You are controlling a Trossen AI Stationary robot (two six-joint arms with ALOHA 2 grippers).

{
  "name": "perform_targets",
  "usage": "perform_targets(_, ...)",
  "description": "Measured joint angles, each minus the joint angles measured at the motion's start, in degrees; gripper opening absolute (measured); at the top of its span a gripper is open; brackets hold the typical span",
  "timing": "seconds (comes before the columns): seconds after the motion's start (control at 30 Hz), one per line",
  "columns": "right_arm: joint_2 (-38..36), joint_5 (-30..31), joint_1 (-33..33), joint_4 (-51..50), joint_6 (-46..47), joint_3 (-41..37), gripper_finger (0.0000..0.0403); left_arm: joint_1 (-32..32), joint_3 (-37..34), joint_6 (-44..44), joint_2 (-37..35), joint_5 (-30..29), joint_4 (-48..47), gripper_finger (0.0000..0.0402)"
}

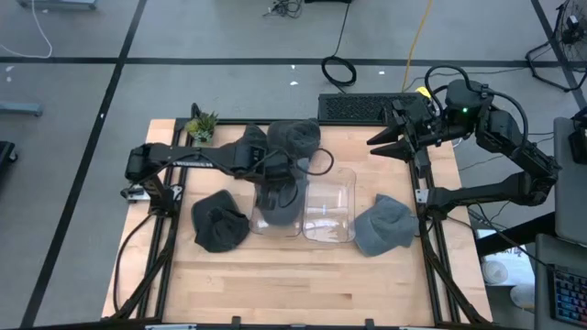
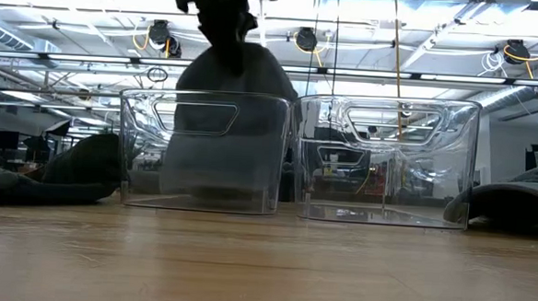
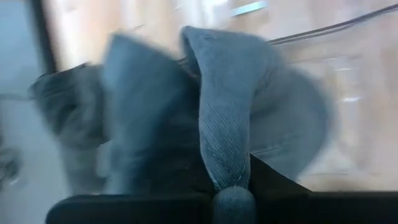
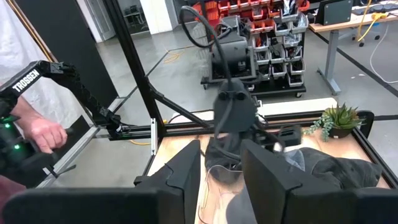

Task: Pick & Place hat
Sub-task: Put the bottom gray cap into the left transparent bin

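A grey hat (image 2: 225,102) hangs from my left gripper (image 2: 222,24), which is shut on it above the left clear bin (image 1: 260,223). The hat's lower part reaches down inside that bin. The right clear bin (image 1: 330,209) stands right beside it. Three more hats lie around them. A dark one (image 1: 220,221) is on the table to the left, and a grey one (image 1: 385,225) to the right. A third grey hat (image 1: 295,137) lies at the far edge. My right gripper (image 1: 378,145) waits open, raised over the table's far right corner. My left gripper pinches a ridge of the hat's knit (image 3: 227,165) between its two fingers, coming from above and slanting steeply down. How many layers are in the pinch I cannot tell. The hat hangs below the fingers, its lower part (image 2: 217,166) inside the left bin's walls.
A small potted plant (image 1: 202,126) stands at the far left corner, and a black keyboard (image 1: 358,108) lies just beyond the far edge. A person's hand (image 4: 43,134) shows beside the table's frame. Bare wood lies along the near edge.
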Motion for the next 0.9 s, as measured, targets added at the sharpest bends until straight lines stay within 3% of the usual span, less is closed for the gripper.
perform_targets(0.1,0.00,0.00,0.00,0.00,0.00,0.00,0.0102,1.22,-0.80,-2.62,0.00,-3.89,0.19,0.0038)
perform_targets(0.5,0.00,-0.02,0.00,0.00,0.00,0.00,0.0102,2.71,-1.18,-8.83,0.00,-4.22,-0.97,0.0168)
perform_targets(0.9,-0.02,-0.02,0.00,0.02,0.00,0.00,0.0102,2.06,8.90,-11.35,-2.23,-1.47,-4.52,0.0203)
